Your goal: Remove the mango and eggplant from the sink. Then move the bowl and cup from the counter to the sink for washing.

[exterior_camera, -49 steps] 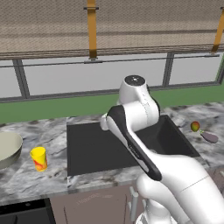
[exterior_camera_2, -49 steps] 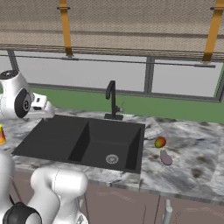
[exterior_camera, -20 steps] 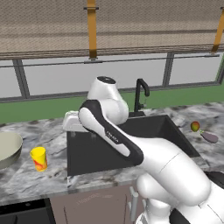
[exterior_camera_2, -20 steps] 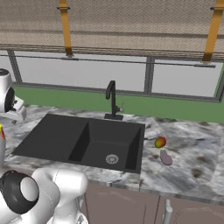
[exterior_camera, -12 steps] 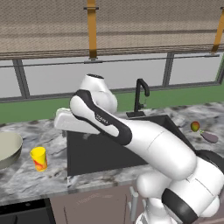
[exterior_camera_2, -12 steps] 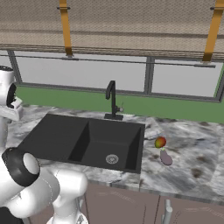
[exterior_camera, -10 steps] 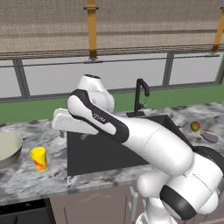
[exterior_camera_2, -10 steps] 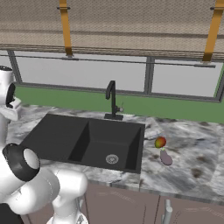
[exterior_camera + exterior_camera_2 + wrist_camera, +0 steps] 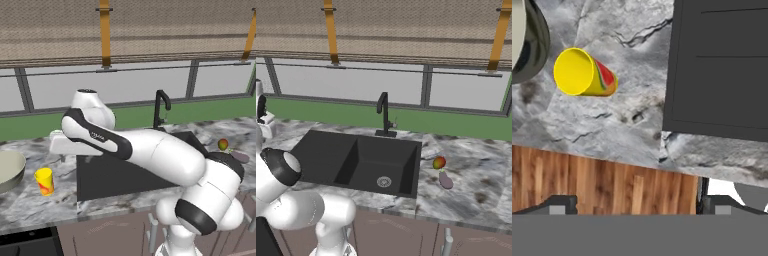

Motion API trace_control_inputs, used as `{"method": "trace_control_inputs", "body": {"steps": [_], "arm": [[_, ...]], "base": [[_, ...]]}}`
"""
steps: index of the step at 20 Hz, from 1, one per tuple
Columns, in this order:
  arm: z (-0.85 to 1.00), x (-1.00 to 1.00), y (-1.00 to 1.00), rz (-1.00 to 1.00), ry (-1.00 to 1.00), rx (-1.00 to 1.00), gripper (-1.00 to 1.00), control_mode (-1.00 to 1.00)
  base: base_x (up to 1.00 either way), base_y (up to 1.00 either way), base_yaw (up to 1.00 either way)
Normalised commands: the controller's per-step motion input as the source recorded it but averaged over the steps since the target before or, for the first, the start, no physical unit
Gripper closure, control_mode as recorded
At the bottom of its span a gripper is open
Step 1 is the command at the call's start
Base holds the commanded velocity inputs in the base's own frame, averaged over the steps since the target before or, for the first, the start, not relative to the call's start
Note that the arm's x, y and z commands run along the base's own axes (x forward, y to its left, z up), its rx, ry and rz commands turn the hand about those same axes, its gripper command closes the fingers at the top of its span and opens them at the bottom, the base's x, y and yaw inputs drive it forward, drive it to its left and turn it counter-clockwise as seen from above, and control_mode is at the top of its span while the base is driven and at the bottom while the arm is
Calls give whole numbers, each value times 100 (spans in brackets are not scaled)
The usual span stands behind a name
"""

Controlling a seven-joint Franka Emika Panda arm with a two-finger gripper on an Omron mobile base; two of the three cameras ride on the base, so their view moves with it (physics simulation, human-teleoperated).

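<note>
Hand view looks straight down with the claw [image 9: 633,205] spread wide and holding nothing: its two dark finger tips rise at the bottom edge, far apart, one at the lower left and one at the lower right, over the wooden floor beyond the counter's edge. Above them lies the marbled counter [image 9: 612,125]. On it stands the cup [image 9: 582,74], yellow with a red-orange mark on its side, its open mouth facing the camera; it is well apart from the claw, up and to the left in that picture. Just beside the cup, at the upper left corner, shows the curved rim of the bowl [image 9: 529,45]. The dark sink [image 9: 719,70] takes up the upper right, its rim close to the cup's side of the counter.

From the left base view, the arm reaches from the lower right toward the left, its hand above the counter between the sink [image 9: 115,175] and the cup [image 9: 44,181]. The bowl [image 9: 9,170] sits at the left edge, near the cup. On the far right of the sink, the mango [image 9: 223,145] and the eggplant [image 9: 241,157] lie on the counter [image 9: 30,205]. The right base view shows them close together, the mango [image 9: 439,162] just behind the eggplant [image 9: 445,180], right of the sink [image 9: 356,160] with its round drain and black faucet [image 9: 384,114].
</note>
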Motion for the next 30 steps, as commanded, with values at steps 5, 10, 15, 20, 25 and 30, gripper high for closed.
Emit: {"method": "trace_control_inputs", "body": {"steps": [5, 10, 15, 20, 25, 30], "arm": [[-14, 10, 13, -2, 0, -8, -100, -100], [-13, 12, 14, -2, 0, -1, -100, -100], [-12, 14, 10, -2, 0, 0, -100, -100], [-13, 14, 14, -3, 0, -4, -100, -100], [-16, 13, 19, -4, 0, -6, -100, -100], [-12, 14, 20, -2, 0, -9, -100, -100]], "base": [[0, 0, 0], [0, 0, 0], [0, 0, 0], [0, 0, 0], [0, 0, 0], [0, 0, 0]]}}
